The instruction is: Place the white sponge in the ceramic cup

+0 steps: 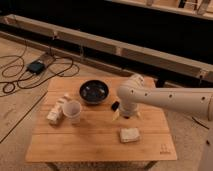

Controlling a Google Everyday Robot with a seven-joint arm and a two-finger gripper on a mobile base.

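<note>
Camera view: my gripper (125, 116) hangs spread and empty near the white sponge (129, 135), which lies on the table (90, 147). The cup (72, 111) stands well apart to one side. Grasp, carry and drop all remain.

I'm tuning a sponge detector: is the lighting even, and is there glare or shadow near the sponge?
Camera view: warm light falls on the table while the background stays dark; faint glints show on the dark bowl; the sponge lies evenly lit, with no glare; the gripper hangs over the table between bowl and sponge, casting no shadow on the sponge.
</note>
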